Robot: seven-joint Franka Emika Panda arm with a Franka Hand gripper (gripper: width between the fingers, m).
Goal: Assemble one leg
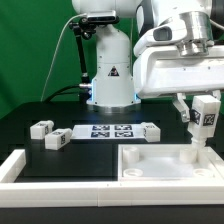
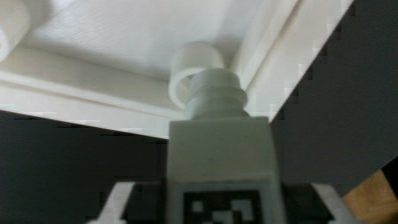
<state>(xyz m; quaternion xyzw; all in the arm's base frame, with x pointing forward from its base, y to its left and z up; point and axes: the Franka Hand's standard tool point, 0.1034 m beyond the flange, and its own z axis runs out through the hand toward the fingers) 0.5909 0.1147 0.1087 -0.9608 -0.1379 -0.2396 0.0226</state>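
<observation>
My gripper (image 1: 203, 118) is shut on a white leg (image 1: 205, 112) with a black-and-white tag, held upright over the far right corner of the large white rimmed tray-like part (image 1: 150, 160). In the wrist view the held leg (image 2: 221, 150) points its round threaded end down at the corner of the tray part (image 2: 125, 60), with my fingers (image 2: 125, 195) at its sides. Three more legs lie on the table: one (image 1: 41, 128) and one (image 1: 56, 139) at the exterior view's left, and one (image 1: 151, 132) beside the marker board.
The marker board (image 1: 105, 132) lies flat at the middle back. The robot base (image 1: 110, 75) stands behind it. A white L-shaped rail (image 1: 40, 170) runs along the front left. The table is black.
</observation>
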